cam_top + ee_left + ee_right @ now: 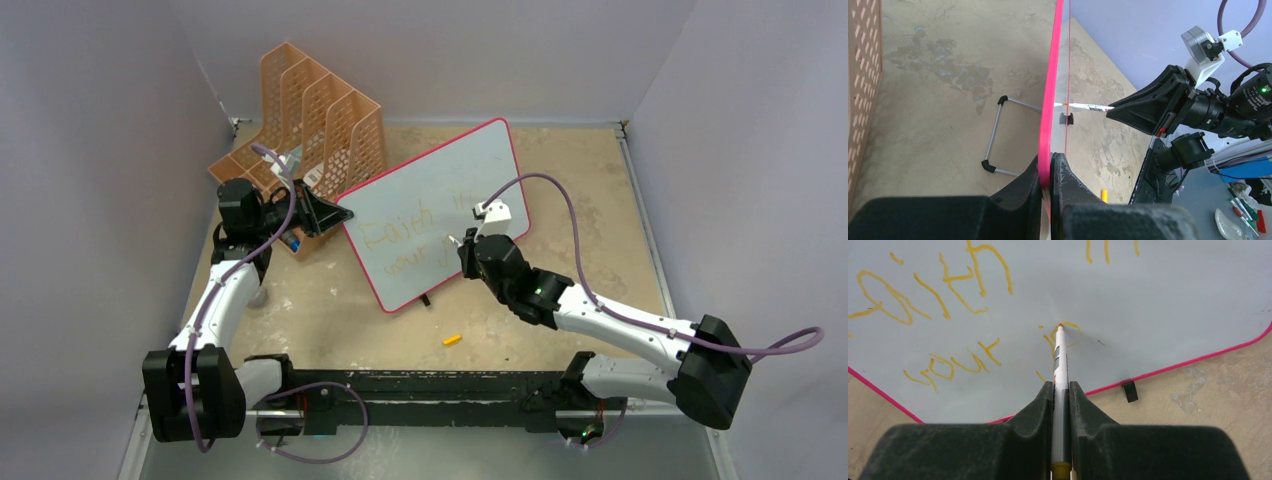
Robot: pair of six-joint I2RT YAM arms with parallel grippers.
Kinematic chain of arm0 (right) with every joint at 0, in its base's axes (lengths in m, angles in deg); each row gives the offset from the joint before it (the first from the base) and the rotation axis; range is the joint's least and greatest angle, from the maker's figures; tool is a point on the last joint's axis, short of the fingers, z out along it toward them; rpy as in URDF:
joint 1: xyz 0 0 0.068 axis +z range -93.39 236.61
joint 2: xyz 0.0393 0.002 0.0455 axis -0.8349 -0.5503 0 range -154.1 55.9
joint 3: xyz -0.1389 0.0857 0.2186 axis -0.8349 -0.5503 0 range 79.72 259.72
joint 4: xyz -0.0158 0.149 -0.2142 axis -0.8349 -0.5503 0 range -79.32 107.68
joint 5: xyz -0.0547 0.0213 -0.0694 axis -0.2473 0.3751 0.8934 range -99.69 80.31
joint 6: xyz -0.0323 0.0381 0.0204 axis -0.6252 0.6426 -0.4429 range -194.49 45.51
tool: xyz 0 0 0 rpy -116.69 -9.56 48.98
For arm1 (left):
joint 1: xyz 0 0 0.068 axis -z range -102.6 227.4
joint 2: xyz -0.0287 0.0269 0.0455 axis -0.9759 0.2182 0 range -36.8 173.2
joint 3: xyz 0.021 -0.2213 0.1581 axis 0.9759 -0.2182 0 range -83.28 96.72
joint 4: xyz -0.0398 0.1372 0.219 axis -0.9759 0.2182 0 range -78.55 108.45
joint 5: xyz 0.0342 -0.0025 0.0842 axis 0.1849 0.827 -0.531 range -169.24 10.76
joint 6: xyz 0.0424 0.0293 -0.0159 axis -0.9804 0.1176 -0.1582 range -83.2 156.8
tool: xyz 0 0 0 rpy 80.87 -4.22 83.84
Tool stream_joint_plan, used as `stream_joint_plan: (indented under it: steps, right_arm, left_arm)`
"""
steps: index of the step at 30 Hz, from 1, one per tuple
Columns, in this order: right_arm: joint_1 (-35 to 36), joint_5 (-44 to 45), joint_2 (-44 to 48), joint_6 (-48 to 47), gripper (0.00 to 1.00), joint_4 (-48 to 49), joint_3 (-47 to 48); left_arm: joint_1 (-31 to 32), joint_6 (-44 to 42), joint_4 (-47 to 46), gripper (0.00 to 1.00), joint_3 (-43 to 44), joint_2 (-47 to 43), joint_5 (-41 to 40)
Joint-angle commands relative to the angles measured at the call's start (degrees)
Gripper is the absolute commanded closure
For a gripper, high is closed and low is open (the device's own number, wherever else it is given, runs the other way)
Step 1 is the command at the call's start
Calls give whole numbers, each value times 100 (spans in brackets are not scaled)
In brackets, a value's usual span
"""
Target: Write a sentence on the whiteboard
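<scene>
Seen from above, the whiteboard (450,170) stood tilted on the table (560,180), with its left edge near the orange file rack (330,110). The left gripper (338,213) gripped that edge. The right gripper (462,243) reached the board's lower right area, at the end of the sentence (400,225). A small orange piece (452,340) lay on the table in front of the board.

The left wrist view showed the board edge-on, with the jaws closed tight on its pink frame.

In the right wrist view, the jaws clamped a marker (1060,355). Its orange tip touched the board at a half-formed letter after "your".
</scene>
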Motion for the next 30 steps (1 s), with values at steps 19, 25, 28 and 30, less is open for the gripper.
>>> stream_joint_plan:
  steps: [19, 25, 28, 30]
  right_arm:
    - [-31, 431, 615, 73, 100, -322, 66]
    - [-241, 431, 591, 16, 100, -247, -23]
    - [-306, 363, 525, -34, 100, -159, -62]
    - [-321, 301, 486, -63, 100, -91, -93]
  left_arm:
    - [-46, -471, -122, 100, 183, 9, -153]
    - [-45, -471, -111, 100, 183, 18, -144]
    - [-45, -471, -115, 100, 188, 18, -144]
    - [-49, -471, -116, 100, 184, 25, -135]
